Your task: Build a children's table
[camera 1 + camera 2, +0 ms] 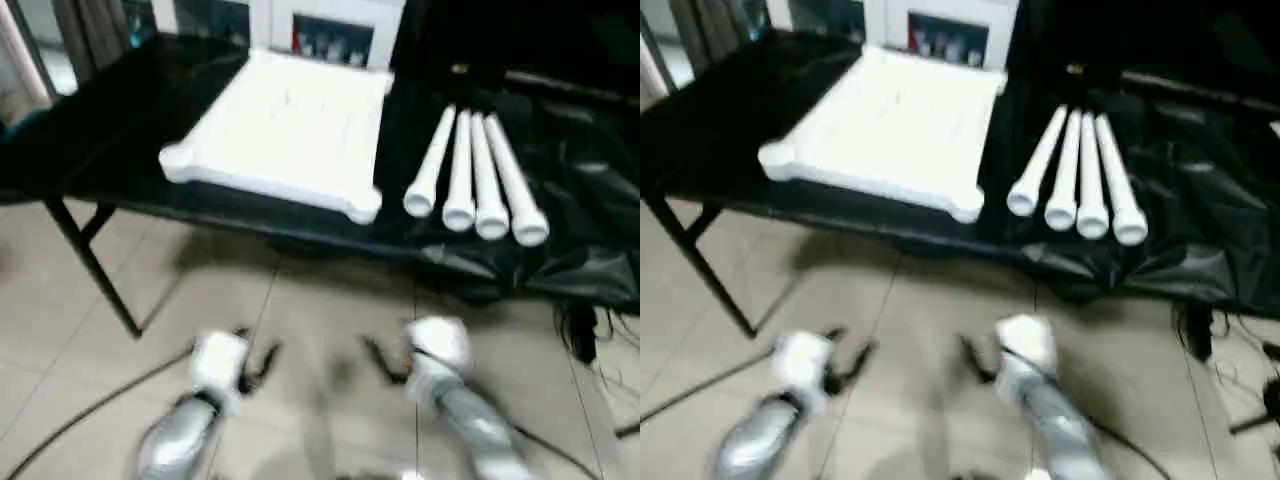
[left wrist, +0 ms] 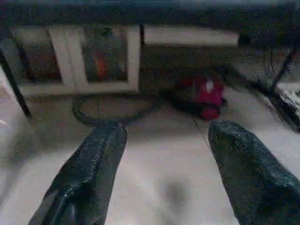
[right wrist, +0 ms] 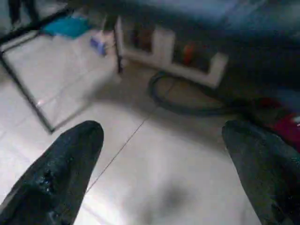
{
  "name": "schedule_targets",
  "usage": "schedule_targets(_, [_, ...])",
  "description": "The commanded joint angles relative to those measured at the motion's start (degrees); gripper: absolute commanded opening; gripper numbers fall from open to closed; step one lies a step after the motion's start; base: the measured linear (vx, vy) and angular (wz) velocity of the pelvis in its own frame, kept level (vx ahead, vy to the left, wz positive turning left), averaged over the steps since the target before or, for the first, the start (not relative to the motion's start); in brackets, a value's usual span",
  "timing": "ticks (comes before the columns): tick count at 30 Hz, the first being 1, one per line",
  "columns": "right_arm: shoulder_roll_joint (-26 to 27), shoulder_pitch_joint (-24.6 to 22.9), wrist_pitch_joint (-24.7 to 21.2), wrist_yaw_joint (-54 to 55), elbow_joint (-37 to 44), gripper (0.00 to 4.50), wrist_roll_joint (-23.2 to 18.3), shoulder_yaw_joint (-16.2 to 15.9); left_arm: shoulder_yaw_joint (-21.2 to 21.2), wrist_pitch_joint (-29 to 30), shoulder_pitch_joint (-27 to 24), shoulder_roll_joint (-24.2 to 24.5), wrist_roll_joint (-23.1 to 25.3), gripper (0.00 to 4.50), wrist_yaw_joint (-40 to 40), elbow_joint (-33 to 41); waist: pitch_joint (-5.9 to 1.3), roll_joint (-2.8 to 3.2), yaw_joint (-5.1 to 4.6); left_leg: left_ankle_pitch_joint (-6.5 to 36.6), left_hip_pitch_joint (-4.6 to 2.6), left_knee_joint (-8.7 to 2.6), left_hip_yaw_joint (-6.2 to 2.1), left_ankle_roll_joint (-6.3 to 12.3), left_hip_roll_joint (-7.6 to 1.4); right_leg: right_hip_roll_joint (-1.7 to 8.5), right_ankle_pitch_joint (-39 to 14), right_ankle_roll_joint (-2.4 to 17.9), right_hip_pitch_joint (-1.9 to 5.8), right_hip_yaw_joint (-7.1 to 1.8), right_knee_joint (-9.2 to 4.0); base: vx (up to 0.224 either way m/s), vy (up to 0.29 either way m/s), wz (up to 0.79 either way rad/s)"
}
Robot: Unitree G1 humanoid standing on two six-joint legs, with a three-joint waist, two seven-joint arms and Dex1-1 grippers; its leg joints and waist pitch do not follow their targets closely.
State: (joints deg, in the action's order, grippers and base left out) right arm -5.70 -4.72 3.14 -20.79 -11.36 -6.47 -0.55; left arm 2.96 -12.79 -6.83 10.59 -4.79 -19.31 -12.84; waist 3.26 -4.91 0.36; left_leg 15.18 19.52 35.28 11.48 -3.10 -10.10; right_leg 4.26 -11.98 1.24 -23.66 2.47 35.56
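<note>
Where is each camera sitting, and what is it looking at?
Head cameras (left and right eye): look forward and down at the white tabletop and four legs on the black table; silver forearms and both tools below.
Left wrist: looks along the open left tool under the table at a white cabinet.
Right wrist: same for the open right tool.
Both wrists share the tiled floor.

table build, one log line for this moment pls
stage: not started | table top: flat on black work table | four legs: side by side, beside top | left gripper: open, empty | right gripper: open, empty

Two silver forearms [image 1: 178, 440] end in white wrist blocks [image 1: 437, 345] with tapered, matte black fingers [image 2: 89, 173].
</note>
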Motion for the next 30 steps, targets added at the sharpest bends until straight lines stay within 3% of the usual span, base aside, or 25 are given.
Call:
schedule_targets(1, [-0.3, -0.3, -5.8, 1.9, 10.4, 4.50, -2.8, 2.4, -0.6, 5.9, -0.2, -0.3, 0.2, 3.32, 2.6, 10.6, -1.72, 0.84, -0.13, 13.6, 0.18, -6.15, -1.68, 3.13, -4.86, 3.99, -10.9, 12.2, 2.50, -3.39, -4.76, 0.000, 0.000, 0.00])
schedule_targets(2, [-0.4, -0.5, -7.4, 2.4, 13.0, 4.50, -3.3, 3.0, -0.9, 7.9, -0.4, -0.3, 0.5, 3.32, 3.3, 13.4, -1.68, 0.79, -0.23, 14.5, 0.21, -6.17, -1.96, 1.77, -4.81, 4.03, -14.0, 10.6, 2.48, -3.47, -4.92, 0.000, 0.000, 0.00])
schedule_targets(3, [-0.5, 0.3, -9.6, 3.5, 17.6, 4.50, -4.8, 4.1, -1.8, 11.3, -0.2, -0.6, 0.1, 3.32, 4.6, 18.8, -1.54, 1.05, -0.31, 15.4, -0.07, -6.15, -1.94, 1.10, -4.53, 3.80, -17.0, 9.1, 1.90, -3.42, -5.37, 0.000, 0.000, 0.00])
schedule_targets(5, [-0.5, 1.2, -11.2, 4.5, 19.3, 4.50, -4.1, 4.7, -2.5, 12.3, 0.2, -0.9, 0.5, 3.32, 5.4, 21.3, -1.43, 0.71, -0.44, 15.8, -0.02, -6.15, -2.03, 0.34, -4.30, 3.77, -19.0, 7.7, 1.94, -3.48, -5.61, 0.000, 0.000, 0.00])
schedule_targets(6, [-0.4, 1.8, -12.4, 5.3, 20.5, 4.50, -3.5, 5.1, -2.9, 13.0, 0.5, -1.1, 0.8, 3.32, 5.9, 23.0, -1.70, 0.82, -0.46, 15.1, -0.13, -6.01, -2.06, -0.24, -3.93, 3.59, -20.1, 6.0, 1.79, -3.50, -5.81, 0.000, 0.000, 0.00])
schedule_targets(8, [-0.1, 4.2, -15.9, 7.7, 23.4, 4.50, -4.3, 5.6, -4.1, 18.1, 2.7, -0.8, 3.3, 3.32, 8.1, 25.8, -1.95, 0.68, -0.56, 12.2, 0.12, -5.95, -2.12, -0.39, -3.70, 3.23, -16.2, 5.3, 2.08, -3.53, -5.30, 0.000, 0.000, 0.00])
schedule_targets(11, [0.8, 7.6, -20.5, 10.4, 26.3, 4.50, -5.7, 5.2, -5.2, 24.7, 7.8, 1.0, 4.0, 3.32, 10.3, 28.3, -2.42, 0.67, -0.38, 6.3, 0.15, -5.36, -2.00, 0.15, -3.21, 3.00, -7.8, 6.0, 2.48, -3.48, -4.33, 0.000, 0.000, 0.00])
schedule_targets(12, [1.5, 8.5, -22.4, 10.9, 26.4, 4.50, -6.1, 5.1, -5.3, 27.2, 9.6, 1.4, 4.0, 3.32, 10.8, 29.1, -2.76, 0.99, -0.16, 2.0, -0.21, -4.94, -1.86, 0.81, -2.98, 2.94, -1.8, 7.4, 2.50, -3.42, -3.73, 0.000, 0.000, 0.00])
schedule_targets(13, [1.7, 9.0, -22.5, 11.0, 25.7, 4.50, -5.5, 4.7, -5.3, 28.5, 10.7, 1.6, 3.9, 3.32, 10.9, 28.9, -2.73, 1.03, -0.09, 2.3, -0.34, -5.01, -1.80, 0.77, -2.98, 2.88, -1.4, 8.0, 2.66, -3.35, -3.60, 0.000, 0.000, 0.00])
schedule_targets(15, [1.8, 9.4, -22.7, 11.2, 25.2, 4.50, -4.8, 4.4, -5.2, 29.4, 11.8, 1.7, 4.1, 3.32, 11.0, 28.8, -2.62, 1.17, -0.01, 8.7, -1.02, -5.63, -1.59, -0.17, -2.99, 2.59, -6.7, 9.4, 3.05, -2.87, -3.92, 0.000, 0.000, 0.00])
schedule_targets(17, [1.9, 10.9, -23.4, 11.6, 23.0, 4.50, -3.1, 3.2, -5.4, 31.0, 14.4, 1.6, 4.3, 3.32, 11.0, 27.8, -2.35, 1.03, -0.06, 19.3, -2.27, -6.44, -1.05, 0.98, -2.36, 1.88, -18.3, 11.9, 4.10, -2.15, -5.23, 0.025, -0.006, -0.01])
schedule_targets(18, [2.1, 11.4, -23.4, 11.8, 22.4, 4.50, -3.0, 3.1, -5.4, 30.9, 15.0, 1.4, 4.5, 3.32, 11.2, 27.4, -2.14, 0.40, 0.00, 22.6, -2.98, -6.28, -0.75, 1.94, -1.90, 1.81, -24.9, 12.4, 4.51, -2.14, -6.33, 0.050, -0.012, -0.02])
schedule_targets(19, [2.2, 12.2, -23.8, 12.3, 21.7, 4.50, -3.1, 3.1, -5.4, 31.4, 15.6, 1.0, 4.3, 3.32, 11.3, 27.1, -1.92, 0.26, 0.19, 23.9, -3.33, -6.11, -0.68, 2.26, -1.70, 1.87, -28.7, 12.3, 4.71, -2.20, -6.75, 0.052, -0.014, -0.01])
schedule_targets(20, [2.3, 13.0, -24.4, 12.9, 20.9, 4.50, -3.4, 3.2, -5.3, 32.1, 16.3, 0.4, 3.9, 3.32, 11.5, 27.1, -1.90, 0.41, 0.52, 23.0, -3.33, -6.02, -0.75, 2.67, -1.38, 2.21, -32.9, 11.4, 5.71, -2.52, -7.50, 0.069, -0.006, -0.01])
schedule_targets(21, [2.1, 13.6, -24.8, 12.9, 20.7, 4.50, -3.3, 2.9, -4.9, 32.6, 16.5, 0.4, 4.1, 3.32, 11.7, 27.0, -1.87, 0.47, 0.73, 21.0, -3.65, -6.20, -0.75, 2.92, -1.44, 2.22, -33.0, 11.1, 6.32, -2.67, -7.65, 0.069, -0.006, -0.01])
schedule_targets(22, [1.9, 13.8, -25.0, 12.8, 20.7, 4.50, -3.2, 2.7, -4.6, 32.8, 16.6, 0.4, 4.4, 3.32, 11.9, 27.0, -2.02, 0.52, 0.88, 19.8, -3.69, -6.40, -0.84, 3.02, -1.46, 2.14, -32.0, 11.2, 6.84, -2.56, -7.56, 0.097, 0.005, 0.01])
schedule_targets(25, [1.8, 15.9, -25.2, 12.8, 19.0, 4.50, -2.6, 2.5, -4.0, 33.7, 16.0, -0.1, 4.4, 3.32, 12.4, 26.8, -2.70, 0.39, 0.84, 13.6, -4.70, -6.74, -0.54, 4.27, -1.10, 1.43, -20.2, 14.4, 8.21, -2.40, -6.34, 0.133, 0.018, 0.02])
schedule_targets(26, [1.8, 15.9, -25.2, 12.8, 19.0, 4.50, -2.6, 2.5, -4.0, 33.7, 16.0, -0.1, 4.4, 3.32, 12.4, 26.8, -3.39, 0.43, 1.15, 8.7, -4.06, -6.15, -0.42, 5.19, 0.00, 1.05, -13.1, 15.9, 10.02, -2.91, -5.67, 0.169, 0.052, 0.08])
schedule_targets(27, [1.7, 16.3, -25.4, 12.8, 18.6, 4.50, -2.4, 2.5, -3.9, 34.0, 15.8, -0.1, 4.4, 3.32, 12.5, 26.7, -3.68, 0.56, 1.67, 3.9, -4.40, -5.92, -0.31, 6.11, 0.49, 0.66, -5.7, 16.9, 10.56, -3.05, -4.84, 0.169, 0.052, 0.08])
schedule_targets(28, [1.5, 16.6, -25.2, 12.8, 18.2, 4.50, -2.3, 2.4, -3.8, 34.3, 15.8, -0.2, 4.7, 3.32, 12.5, 26.7, -3.83, 0.80, 1.67, 1.4, -5.11, -6.05, -0.49, 6.81, 0.39, 0.25, -2.2, 17.1, 10.29, -2.67, -4.15, 0.183, 0.055, 0.09])
schedule_targets(29, [1.5, 17.0, -25.3, 12.8, 17.9, 4.50, -2.4, 2.5, -4.0, 34.5, 15.9, -0.2, 4.8, 3.32, 12.5, 26.5, -4.54, 0.82, 1.48, -6.5, -6.55, -5.65, -1.63, 9.70, 0.74, -1.45, 6.3, 15.0, 9.94, -1.71, -2.31, 0.235, -0.006, 0.11])
schedule_targets(30, [1.5, 17.2, -25.3, 12.9, 17.8, 4.50, -2.7, 2.6, -4.2, 34.6, 16.2, 0.0, 5.1, 3.32, 12.5, 26.0, -5.00, 1.38, 0.21, -17.6, -12.12, -4.96, -4.32, 14.63, -0.06, -2.60, 11.2, 10.5, 5.26, 0.08, 0.56, 0.235, -0.006, 0.11])
